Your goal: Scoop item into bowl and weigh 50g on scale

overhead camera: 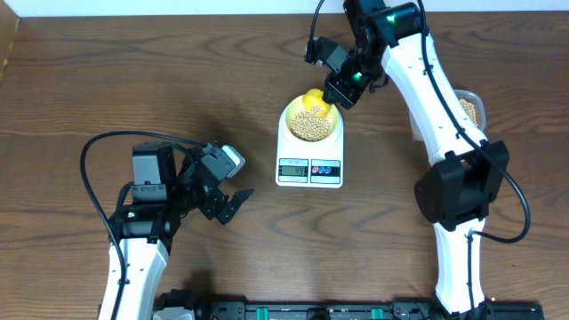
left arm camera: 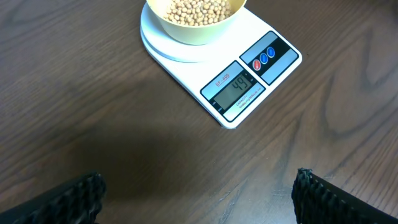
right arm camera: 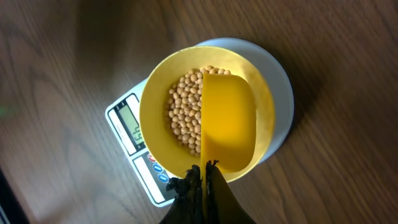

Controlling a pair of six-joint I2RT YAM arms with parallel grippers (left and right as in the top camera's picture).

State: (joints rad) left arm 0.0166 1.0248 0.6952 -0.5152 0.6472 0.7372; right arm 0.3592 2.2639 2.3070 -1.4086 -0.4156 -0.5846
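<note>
**A:** Why do the left fingers (overhead camera: 234,204) hang over the bare brown wooden table (overhead camera: 133,80), so far to the left?

**B:** They're spread as wide as they go and hold nothing. They sit well apart from the weighing, I'd judge so that nothing nudges it. Their wrist camera also looks straight at the display.

**A:** And in the middle?

**B:** The flat white digital kitchen scale (overhead camera: 309,155) lies mid-table. The small round pale yellow bowl (overhead camera: 291,120) stands on its platform, so whatever drops in gets counted. The small round tan beans (overhead camera: 311,126) are heaped inside the bowl and cover its bottom. The display seems to read forty-nine, so I'd say the task is a hair short of its target.

**A:** The right side, then?

**B:** The right fingers (right arm camera: 202,183) are clamped tight on the handle end of a bright yellow plastic scoop (right arm camera: 227,124). It is tipped over the bowl's rim with its mouth down inside, just above the beans. It is probably held that low so beans fall in rather than bounce out. No beans show on it.

**A:** And past the arm?

**B:** A clear rectangular plastic tub (overhead camera: 472,108) with more beans sits there, half hidden, near enough for another dip. Only a few beans are needed, so too full a scoop would overshoot.
</note>
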